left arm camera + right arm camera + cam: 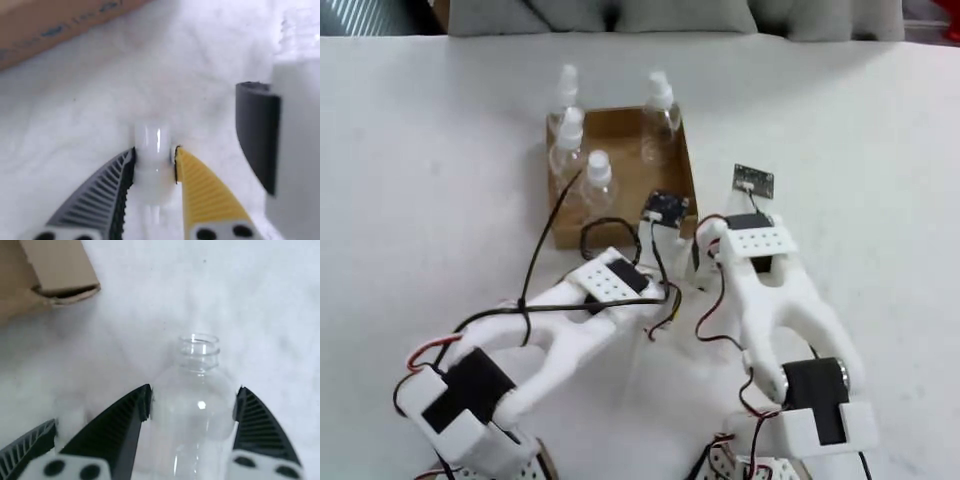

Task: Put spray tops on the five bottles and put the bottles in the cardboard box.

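Right wrist view has the right gripper [194, 392] clamped round a topless bottle [197, 415], its neck poking past the fingertips [142, 405]. Just beside it the left gripper [154, 150] pinches a spray top [152, 167], mid-tabletop [880, 150], by the near edge of the box [620, 135].

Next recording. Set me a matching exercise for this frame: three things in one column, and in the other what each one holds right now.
Things:
A. left gripper
B. right gripper
C. cardboard box

Holds:
1. capped bottles, standing upright
2. uncapped bottle, neck open
3. spray top, between a grey and a yellow finger

Pairs: A-3; B-2; C-1
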Robot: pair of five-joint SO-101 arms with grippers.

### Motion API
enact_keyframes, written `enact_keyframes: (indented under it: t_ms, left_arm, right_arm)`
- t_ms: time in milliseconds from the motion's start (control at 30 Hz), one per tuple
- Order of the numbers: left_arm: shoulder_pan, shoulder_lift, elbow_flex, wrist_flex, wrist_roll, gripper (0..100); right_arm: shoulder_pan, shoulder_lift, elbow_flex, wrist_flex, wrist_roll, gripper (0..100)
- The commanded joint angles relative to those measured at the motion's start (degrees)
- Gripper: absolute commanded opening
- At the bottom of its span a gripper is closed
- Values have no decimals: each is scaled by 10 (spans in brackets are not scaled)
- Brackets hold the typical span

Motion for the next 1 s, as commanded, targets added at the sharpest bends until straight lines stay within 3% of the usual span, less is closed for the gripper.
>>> enact_keyframes:
  t_ms: [0, 67, 300, 667, 900, 967]
  left_arm:
    - [0, -25, 4, 10, -8, 31]
    - [0, -25, 4, 10, -8, 31]
    - [0, -25, 4, 9, -8, 31]
    - [0, -25, 4, 9, -8, 31]
    - [0, -25, 4, 9, -8, 31]
    - [0, -25, 4, 9, -8, 31]
  right_arm:
    - [7, -33, -24, 17, 27, 248]
    - [7, -65, -20, 37, 62, 266]
    - [10, -106, 42, 5, 36, 265]
    - [4, -27, 26, -15, -10, 263]
    - [-13, -29, 18, -12, -6, 35]
    - [-8, -41, 17, -10, 17, 17]
